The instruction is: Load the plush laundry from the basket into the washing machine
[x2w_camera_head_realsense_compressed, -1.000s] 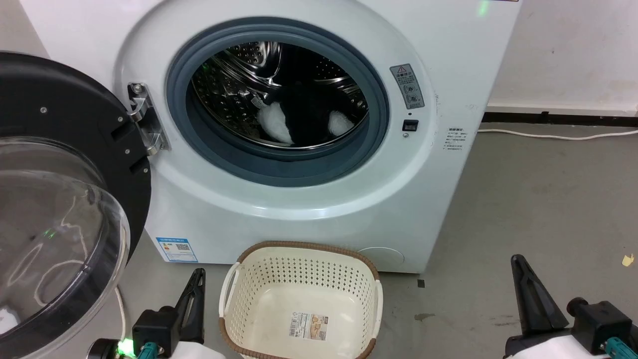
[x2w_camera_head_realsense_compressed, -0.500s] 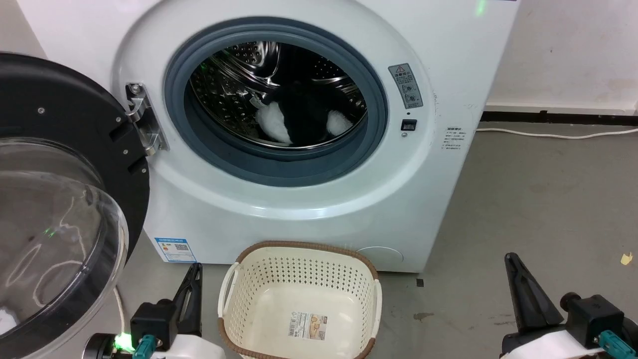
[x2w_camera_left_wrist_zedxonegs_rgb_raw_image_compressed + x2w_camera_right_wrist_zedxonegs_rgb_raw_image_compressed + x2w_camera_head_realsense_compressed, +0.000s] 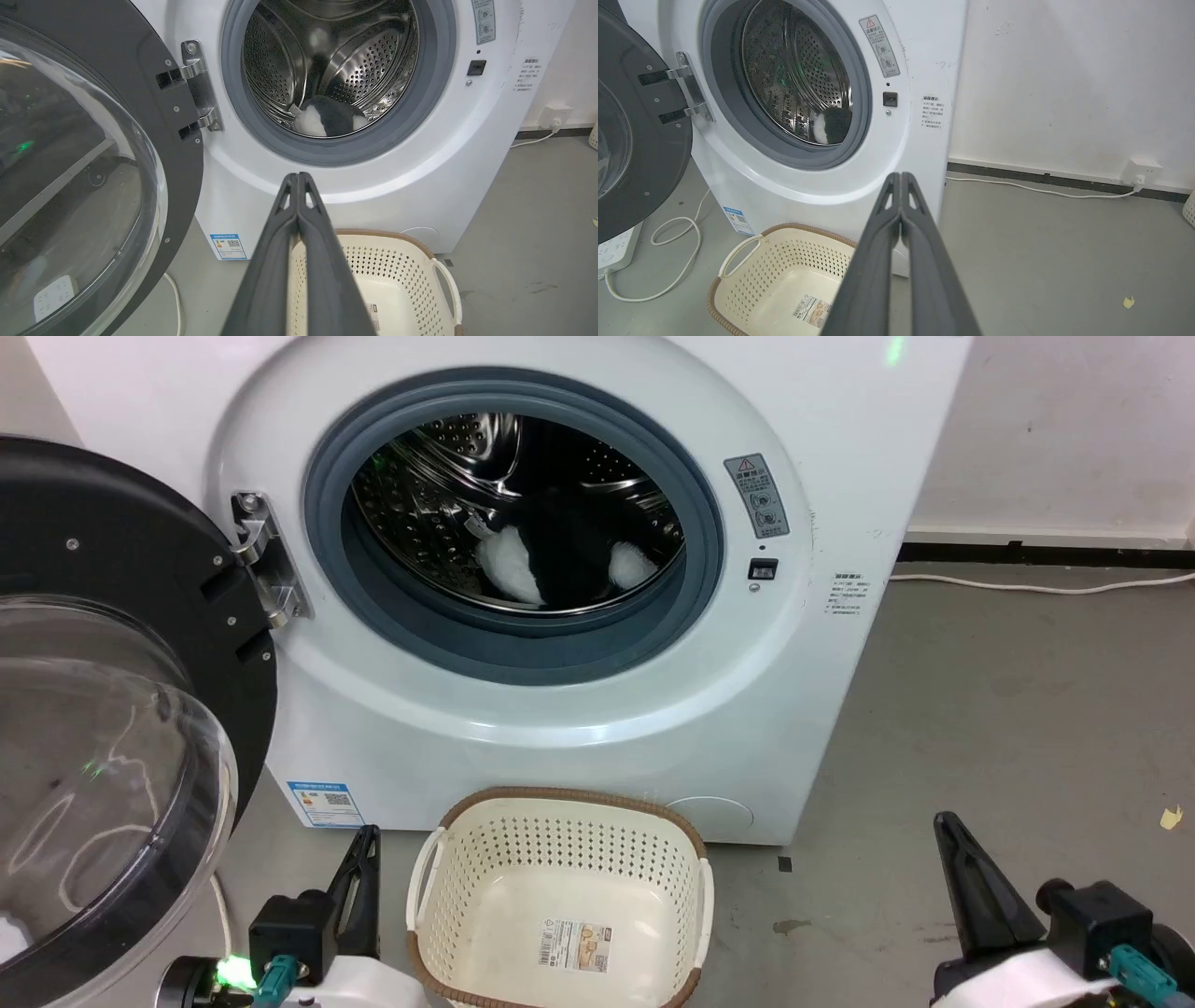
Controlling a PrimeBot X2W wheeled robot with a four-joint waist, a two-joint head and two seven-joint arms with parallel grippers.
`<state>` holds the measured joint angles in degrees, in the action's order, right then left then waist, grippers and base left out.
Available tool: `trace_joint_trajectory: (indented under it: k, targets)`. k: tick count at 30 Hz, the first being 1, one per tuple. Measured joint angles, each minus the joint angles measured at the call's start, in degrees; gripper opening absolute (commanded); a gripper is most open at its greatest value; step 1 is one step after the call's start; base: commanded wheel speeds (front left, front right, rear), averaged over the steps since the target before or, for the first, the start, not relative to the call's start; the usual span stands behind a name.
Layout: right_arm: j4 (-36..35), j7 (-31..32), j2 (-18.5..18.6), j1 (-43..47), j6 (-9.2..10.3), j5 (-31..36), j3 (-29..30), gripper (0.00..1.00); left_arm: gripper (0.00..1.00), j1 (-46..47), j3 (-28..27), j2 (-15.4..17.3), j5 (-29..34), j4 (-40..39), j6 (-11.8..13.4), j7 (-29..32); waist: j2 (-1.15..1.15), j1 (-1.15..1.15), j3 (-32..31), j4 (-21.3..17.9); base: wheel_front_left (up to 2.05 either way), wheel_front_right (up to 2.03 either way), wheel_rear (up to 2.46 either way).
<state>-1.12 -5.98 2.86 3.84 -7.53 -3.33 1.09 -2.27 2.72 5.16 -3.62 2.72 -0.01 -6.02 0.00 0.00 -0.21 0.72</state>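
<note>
Head view looks down on a white front-loading washing machine (image 3: pixel 579 747) whose black-rimmed clear domed door (image 3: pixel 93 756) stands swung open to the left on a metal hinge (image 3: pixel 261 560). Low in the shiny perforated steel drum (image 3: pixel 439 495), behind the round grey gasket (image 3: pixel 523 653), lies the fluffy black plush laundry (image 3: pixel 560 555), with two white patches turned toward the opening. On the grey floor (image 3: pixel 1008 728) just in front of the machine, below the porthole, stands the small cream perforated plastic basket (image 3: pixel 560 800) with its brown woven-look rim; its bare bottom carries a printed label (image 3: pixel 577 945). The left gripper (image 3: pixel 370 835) sits near the camera just beside the basket's left side, and the right gripper (image 3: pixel 945 821) is over the floor well to the right of the basket. Each has its two long dark fingers pressed together at the tips with nothing between them, as the wrist views show plainly. The plush is well apart from both: farther away and higher, inside the drum. In the left wrist view it sits above the closed tips and a little to their right; in the right wrist view it is up and to the left, partly hidden by the gasket. A white cable (image 3: pixel 1027 586) runs along the floor by the far wall, right of the machine.
</note>
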Motion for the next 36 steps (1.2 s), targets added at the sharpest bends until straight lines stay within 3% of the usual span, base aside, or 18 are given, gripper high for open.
trace_joint_trajectory:
  k: [36]
  targets:
    - [0.71, 4.92, 0.00, -2.35, -0.01, 2.47, -0.86, 0.00, 0.00, 1.15, -2.01, -1.85, 2.53, -1.99, 0.00, 4.97, 0.00, 0.00, 0.18, -0.60, 0.00, 0.00, 0.00]
